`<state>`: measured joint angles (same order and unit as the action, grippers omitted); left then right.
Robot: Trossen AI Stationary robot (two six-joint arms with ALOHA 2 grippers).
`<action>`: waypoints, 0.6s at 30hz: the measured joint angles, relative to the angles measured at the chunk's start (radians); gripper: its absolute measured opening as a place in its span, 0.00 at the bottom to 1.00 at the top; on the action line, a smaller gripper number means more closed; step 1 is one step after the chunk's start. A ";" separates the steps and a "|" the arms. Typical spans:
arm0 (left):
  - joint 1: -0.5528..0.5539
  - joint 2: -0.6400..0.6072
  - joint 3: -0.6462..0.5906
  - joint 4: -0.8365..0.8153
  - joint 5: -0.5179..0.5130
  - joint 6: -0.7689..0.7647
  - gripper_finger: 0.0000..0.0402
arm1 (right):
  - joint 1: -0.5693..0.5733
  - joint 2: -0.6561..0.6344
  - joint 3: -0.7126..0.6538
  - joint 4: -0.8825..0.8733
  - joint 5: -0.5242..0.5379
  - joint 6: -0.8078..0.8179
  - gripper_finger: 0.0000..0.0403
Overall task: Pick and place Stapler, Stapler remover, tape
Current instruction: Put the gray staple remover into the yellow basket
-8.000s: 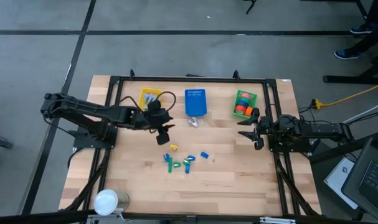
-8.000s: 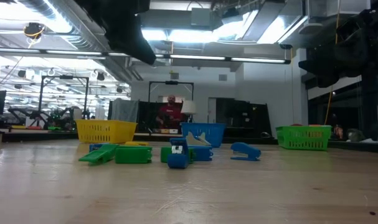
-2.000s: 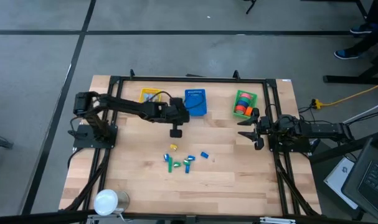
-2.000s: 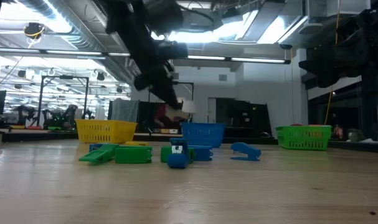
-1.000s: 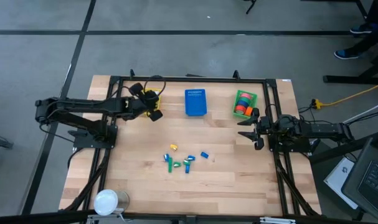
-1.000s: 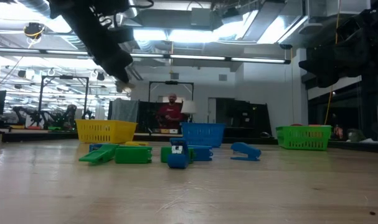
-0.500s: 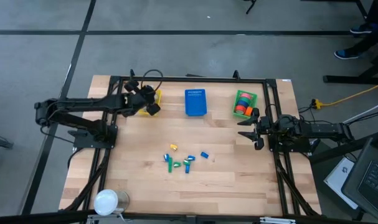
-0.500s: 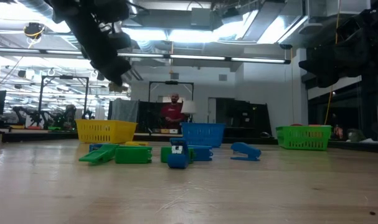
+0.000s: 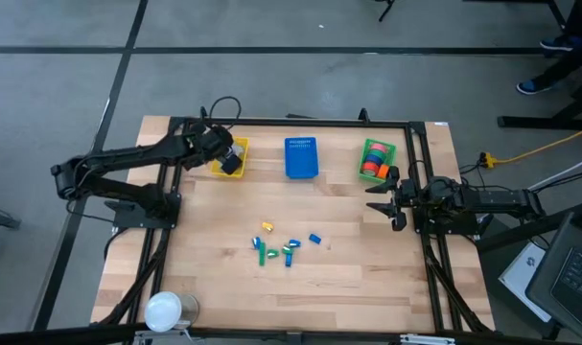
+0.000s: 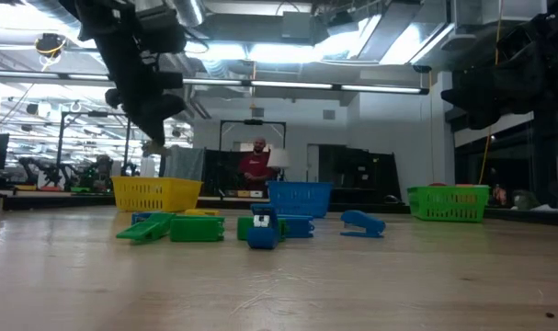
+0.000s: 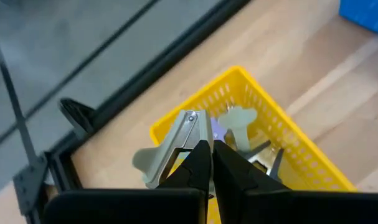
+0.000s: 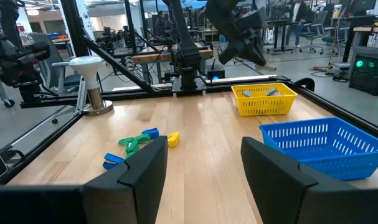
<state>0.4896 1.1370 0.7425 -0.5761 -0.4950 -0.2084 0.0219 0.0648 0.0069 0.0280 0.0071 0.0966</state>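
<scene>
While the left gripper [image 9: 235, 159] hangs above the yellow basket [image 9: 225, 144] at the table's far left corner, its fingers are pinched tight on a staple remover [image 11: 176, 149], a pale grey clawed piece with a metal jaw, held right at the fingertips. In the left wrist view that remover sits directly over the basket's open mouth, and another pale remover [image 11: 237, 119] lies inside the basket below it. From the low view the gripper is up in the air, clear above the basket's rim. Over on the right, the right gripper [image 9: 387, 201] waits near the green basket [image 9: 387, 149], its jaws standing wide with nothing between them. The tape rolls [image 9: 372, 165], orange and red, lie inside that green basket. Mid-table, the small green and blue staplers [image 9: 289, 249] lie scattered in a loose cluster, well apart from both claws. The blue basket [image 9: 302, 159] stands between the other two.
</scene>
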 joint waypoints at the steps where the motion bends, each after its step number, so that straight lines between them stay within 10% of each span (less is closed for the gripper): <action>1: 0.010 0.000 0.000 -0.008 0.009 -0.007 0.01 | 0.000 0.000 0.000 0.000 0.000 0.000 0.52; 18: 0.060 0.123 0.000 -0.026 0.156 -0.059 0.02 | 0.000 0.000 0.000 0.000 0.000 0.000 0.52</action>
<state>0.5495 1.2598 0.7429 -0.6025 -0.3389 -0.2672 0.0216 0.0647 0.0070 0.0280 0.0071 0.0967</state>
